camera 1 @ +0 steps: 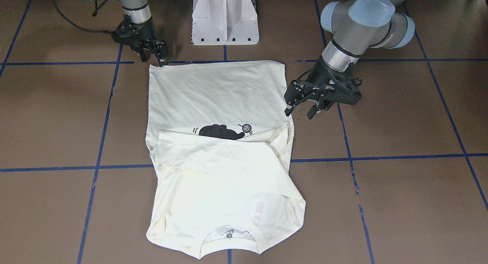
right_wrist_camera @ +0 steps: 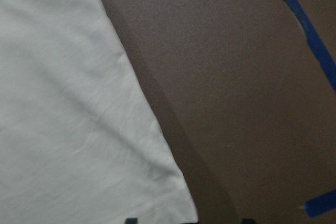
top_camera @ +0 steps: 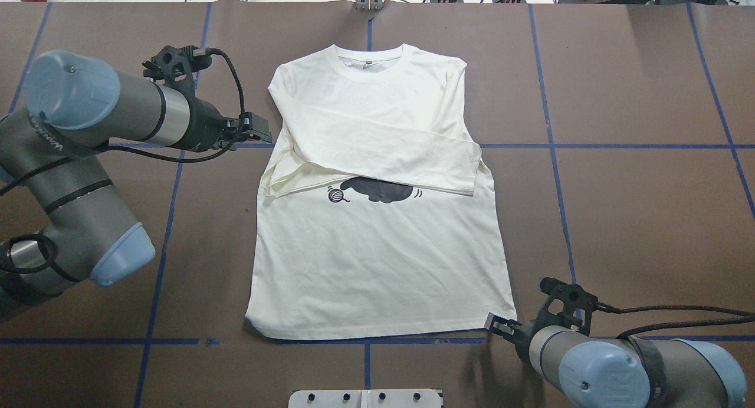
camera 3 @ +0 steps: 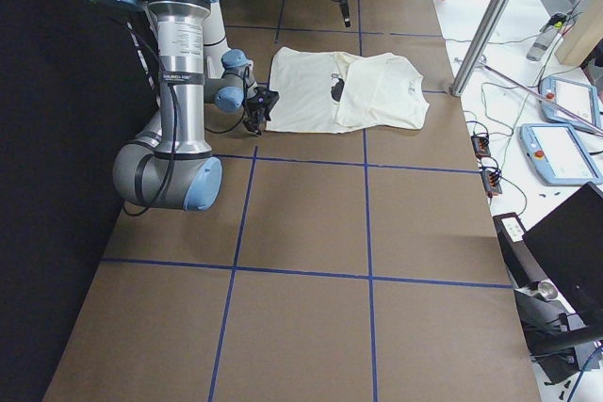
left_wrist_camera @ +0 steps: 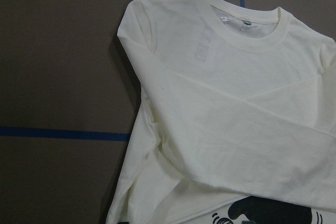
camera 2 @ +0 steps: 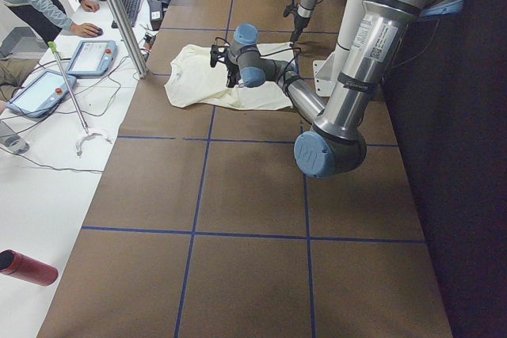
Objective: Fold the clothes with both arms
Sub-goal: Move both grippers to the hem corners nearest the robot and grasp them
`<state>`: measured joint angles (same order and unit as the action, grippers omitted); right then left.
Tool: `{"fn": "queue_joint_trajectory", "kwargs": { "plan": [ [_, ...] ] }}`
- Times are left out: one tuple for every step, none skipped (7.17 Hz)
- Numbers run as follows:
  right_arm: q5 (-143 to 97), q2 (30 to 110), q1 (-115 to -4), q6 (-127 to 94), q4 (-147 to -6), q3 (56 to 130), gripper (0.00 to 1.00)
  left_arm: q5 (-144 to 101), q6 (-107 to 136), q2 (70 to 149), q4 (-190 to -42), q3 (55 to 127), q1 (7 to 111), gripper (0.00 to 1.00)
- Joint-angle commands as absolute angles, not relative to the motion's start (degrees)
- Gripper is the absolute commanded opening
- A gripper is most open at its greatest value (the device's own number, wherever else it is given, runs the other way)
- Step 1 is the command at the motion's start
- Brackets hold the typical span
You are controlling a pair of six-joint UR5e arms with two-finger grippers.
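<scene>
**Shirt flat, both jaws apart at its edges**

The shirt [top_camera: 377,266] lies spread on the counter [top_camera: 637,219], print side up. The hem is toward the robot and the ribbed collar [top_camera: 368,63] is on the far side. It is soft cream knit, smooth over the lower body, with faint creases where the cloth doubles. Both sleeves [top_camera: 383,154] are folded across the chest in flat, overlapping bands. The lower band covers the top of the black cat print [top_camera: 377,191], and the small yarn ball [top_camera: 335,196] shows just beside it. The counter is matte brown, gridded with thin blue tape [top_camera: 590,145].

Your left arm [top_camera: 130,110] reaches in at sleeve height. Its jaws are apart and hold nothing, and their tips are just beside the shirt's left edge. They do not touch the cloth.

Your right arm [top_camera: 596,372] is low at the hem corner on the robot's right. Its jaws are also apart. In the right wrist view the two dark tips only just show at the bottom edge, and the rounded corner of the hem lies between them — not clamped.
</scene>
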<state>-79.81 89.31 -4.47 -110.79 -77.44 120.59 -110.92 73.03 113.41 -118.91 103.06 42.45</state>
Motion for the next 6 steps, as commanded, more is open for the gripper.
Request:
{"fn": "queue_joint_trajectory", "kwargs": {
  "plan": [
    [-78.9, 89.1, -4.2, -110.8, -78.7, 120.5, 0.45, -110.9, 73.0, 113.5, -119.0, 102.4, 42.4, 0.79],
    [-78.9, 89.1, -4.2, -110.7, -78.7, 120.5, 0.43, -110.9, 73.0, 113.5, -119.3, 102.1, 42.3, 0.79],
    [-78.9, 89.1, -4.3, -110.7, -78.7, 120.4, 0.37, -110.9, 72.9, 113.6, -119.4, 101.8, 42.3, 0.79],
    [-78.8, 89.3, -4.3, -110.7, -78.7, 120.4, 0.22, -110.9, 72.9, 113.7, -119.4, 101.8, 42.2, 0.79],
    [-78.8, 89.2, -4.4, -110.7, -78.7, 120.5, 0.00, -110.9, 73.0, 113.8, -119.4, 101.8, 42.3, 0.79],
    [-78.3, 89.0, -4.7, -110.5, -78.7, 120.8, 0.00, -110.9, 73.6, 113.8, -119.2, 102.5, 42.4, 0.80]
  ]
}}
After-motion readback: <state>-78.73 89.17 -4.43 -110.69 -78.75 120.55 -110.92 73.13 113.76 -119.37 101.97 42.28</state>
